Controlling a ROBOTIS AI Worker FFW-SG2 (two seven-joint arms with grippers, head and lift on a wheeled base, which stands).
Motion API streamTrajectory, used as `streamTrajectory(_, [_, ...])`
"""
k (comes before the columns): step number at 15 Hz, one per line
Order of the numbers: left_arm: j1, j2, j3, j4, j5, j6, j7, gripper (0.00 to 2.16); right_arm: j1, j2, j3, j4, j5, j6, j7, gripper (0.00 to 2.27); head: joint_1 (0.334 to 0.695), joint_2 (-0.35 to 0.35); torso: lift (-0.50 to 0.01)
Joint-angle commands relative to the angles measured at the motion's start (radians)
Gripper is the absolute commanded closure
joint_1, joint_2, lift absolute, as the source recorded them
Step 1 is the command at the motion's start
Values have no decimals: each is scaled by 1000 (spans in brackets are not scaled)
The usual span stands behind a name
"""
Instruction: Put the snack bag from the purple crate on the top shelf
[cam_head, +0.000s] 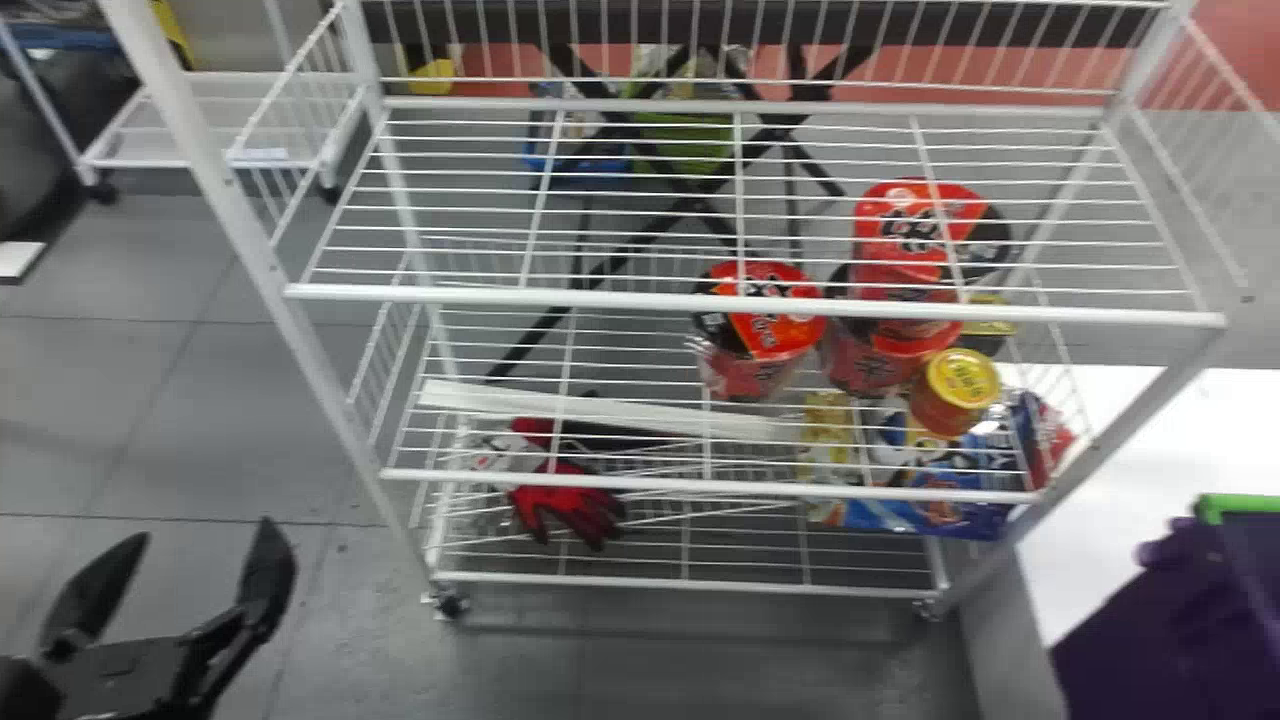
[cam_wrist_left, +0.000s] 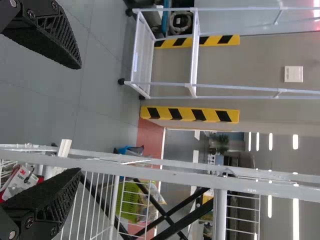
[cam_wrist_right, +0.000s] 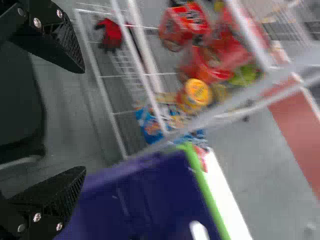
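Snack bag: position cannot be told. Purple crate (cam_head: 1150, 640): green-rimmed, stands right of the wire rack (cam_head: 750, 304), near the right pincer (cam_wrist_right: 83, 120), which is open. White desk (cam_head: 1130, 440): adjoins the rack's right. Left pincer (cam_head: 204, 535): open, left of the rack. Grey floor (cam_head: 330, 640): runs beneath the rack.

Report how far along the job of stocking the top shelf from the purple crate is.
Done: nothing visible; no snack bag is on the top shelf. In hand: nothing; the left tool and right tool are open, the right near the purple crate. Left: apparently everything, picking the bag up and setting it on that shelf.
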Motion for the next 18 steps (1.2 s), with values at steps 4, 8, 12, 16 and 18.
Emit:
streamTrajectory(4, [0,1,-12,0,-5,0,2,76,-66,-92,-193,109,-91,9,-128,130,695,-225,-451])
streamTrajectory(8, [2,1,-16,-3,-6,0,2,76,-20,-181,-181,192,13,9,-148,130,695,-350,-451])
streamTrajectory(12, [0,3,-18,-2,-6,-3,0,76,-46,-364,58,423,248,9,-133,134,695,-350,-451])
streamTrajectory(16, [0,5,-15,6,5,-6,-2,76,-135,-450,293,673,438,9,-110,134,695,-350,-451])
streamTrajectory(18, [-9,3,-9,9,20,-9,0,73,-182,-460,387,745,567,9,-58,130,695,-350,-451])
